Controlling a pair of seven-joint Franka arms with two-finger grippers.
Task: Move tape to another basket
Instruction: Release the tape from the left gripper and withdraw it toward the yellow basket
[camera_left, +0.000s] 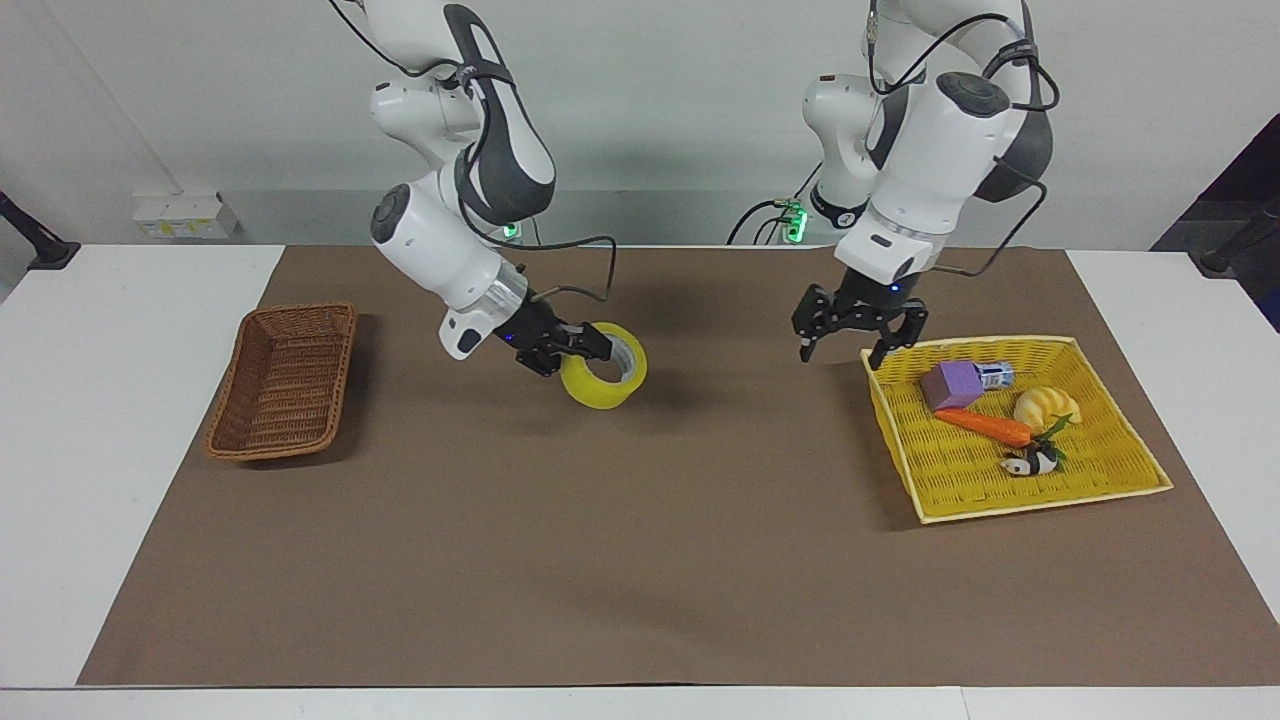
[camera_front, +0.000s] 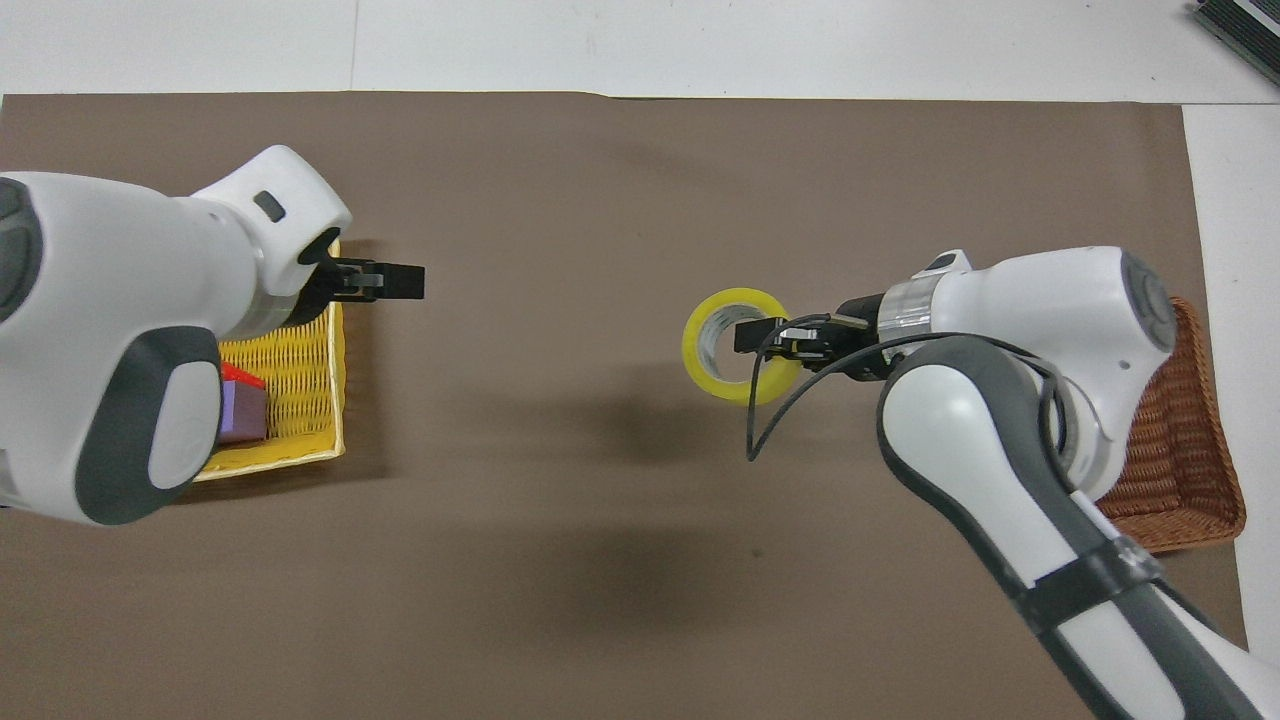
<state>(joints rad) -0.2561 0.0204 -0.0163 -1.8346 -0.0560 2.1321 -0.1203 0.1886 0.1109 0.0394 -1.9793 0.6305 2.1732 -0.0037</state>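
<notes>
Tape (camera_left: 603, 379), facing view: pinched by the right end effector (camera_left: 585, 345), one finger inside the core, the other on the yellow outer wall. A wall grip makes sense, since the roll looks too wide to span across. The roll hangs on edge and looks lifted clear of the brown mat (camera_left: 640, 520), over the middle of the desk (camera_left: 100, 400), somewhat toward the right arm's end. The brown wicker basket (camera_left: 285, 380) sits at that end, empty and well apart from the tape. My read: carry step, drop not yet done.

The left end effector (camera_left: 860, 335) is spread and holds nothing. It hovers by the inner edge of the yellow tray (camera_left: 1050, 345). This arm is moving away, out of the carrying arm's way. The tray holds a purple block (camera_left: 950, 384), a carrot (camera_left: 985, 425), a croissant toy (camera_left: 1045, 405) and a panda (camera_left: 1030, 462).

Overhead view: the tape (camera_front: 697, 360) shows its open core, with the right end effector (camera_front: 760, 335) clamped on the rim nearest the wicker basket (camera_front: 1190, 440). The right arm's wrist covers part of that basket. The left end effector (camera_front: 395, 282) is spread, by the tray's (camera_front: 330, 400) corner.

Next, I think: carry the roll over the basket and lower before letting go. The basket is narrow, so a roll on edge may catch the rim.
</notes>
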